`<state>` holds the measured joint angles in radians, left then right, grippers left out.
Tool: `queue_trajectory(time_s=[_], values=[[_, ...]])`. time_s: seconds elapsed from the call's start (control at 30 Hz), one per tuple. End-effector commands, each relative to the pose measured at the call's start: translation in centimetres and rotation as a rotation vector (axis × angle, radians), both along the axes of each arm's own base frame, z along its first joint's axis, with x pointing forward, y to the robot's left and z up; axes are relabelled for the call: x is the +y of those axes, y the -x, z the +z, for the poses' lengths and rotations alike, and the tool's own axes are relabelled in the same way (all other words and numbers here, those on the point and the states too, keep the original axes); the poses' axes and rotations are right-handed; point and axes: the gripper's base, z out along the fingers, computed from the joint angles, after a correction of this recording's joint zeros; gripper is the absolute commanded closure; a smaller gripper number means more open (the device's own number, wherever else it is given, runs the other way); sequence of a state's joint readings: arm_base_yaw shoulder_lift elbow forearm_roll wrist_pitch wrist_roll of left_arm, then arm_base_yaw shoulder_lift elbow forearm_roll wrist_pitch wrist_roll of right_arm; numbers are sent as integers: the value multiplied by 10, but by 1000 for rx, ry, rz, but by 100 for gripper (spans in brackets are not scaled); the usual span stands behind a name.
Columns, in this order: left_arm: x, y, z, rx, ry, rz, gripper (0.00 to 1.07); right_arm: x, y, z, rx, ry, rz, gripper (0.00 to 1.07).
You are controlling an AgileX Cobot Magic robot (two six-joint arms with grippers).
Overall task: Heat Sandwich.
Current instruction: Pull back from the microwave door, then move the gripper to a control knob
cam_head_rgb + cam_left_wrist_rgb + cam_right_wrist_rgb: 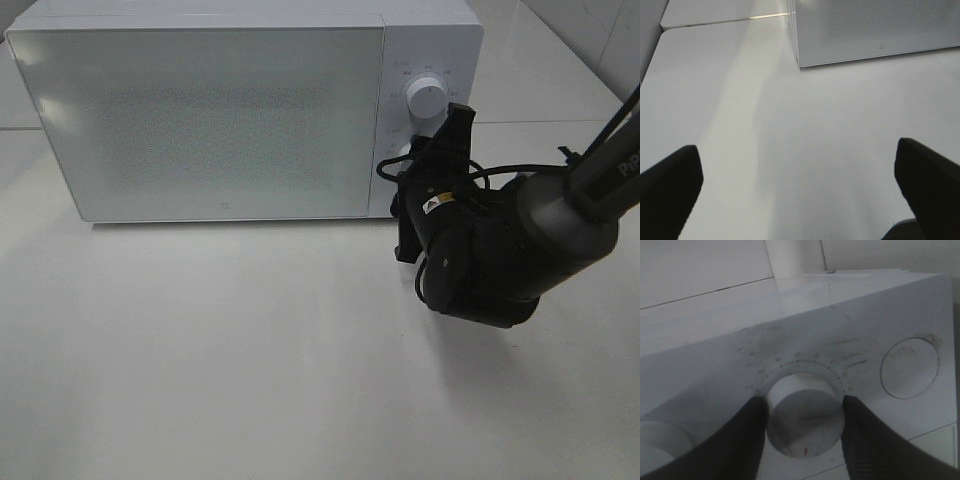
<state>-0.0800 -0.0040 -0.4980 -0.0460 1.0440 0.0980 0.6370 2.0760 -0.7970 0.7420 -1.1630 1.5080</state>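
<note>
Right hand [804, 401] clamped on lower dial [802, 427] of microwave [200, 110], left hand [796, 147] apart; smooth dial may slip, mis-setting time.

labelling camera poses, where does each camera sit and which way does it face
high: above the front, looking down on microwave and table; right arm and right gripper show.
left wrist: low over the table, facing the microwave's bottom corner; open left gripper, both fingers show.
right wrist: close to the panel, facing the knob; fingers on either side of it.
shared: microwave in all three; high and right wrist both show the right gripper at the panel.
</note>
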Motion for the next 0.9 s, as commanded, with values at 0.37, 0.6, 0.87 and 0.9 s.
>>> queue_trajectory(time_s=[0.37,0.6,0.87,0.9], values=[[0,3,0,-40,7,0,5,-4,4,16,-137,72,46,28],[0,3,0,-40,7,0,5,-5,14,15,-70,93,117,32],[0,3,0,-40,7,0,5,-7,39,17,87,288,316,32],[0,3,0,-40,7,0,5,-7,39,17,87,288,316,32]])
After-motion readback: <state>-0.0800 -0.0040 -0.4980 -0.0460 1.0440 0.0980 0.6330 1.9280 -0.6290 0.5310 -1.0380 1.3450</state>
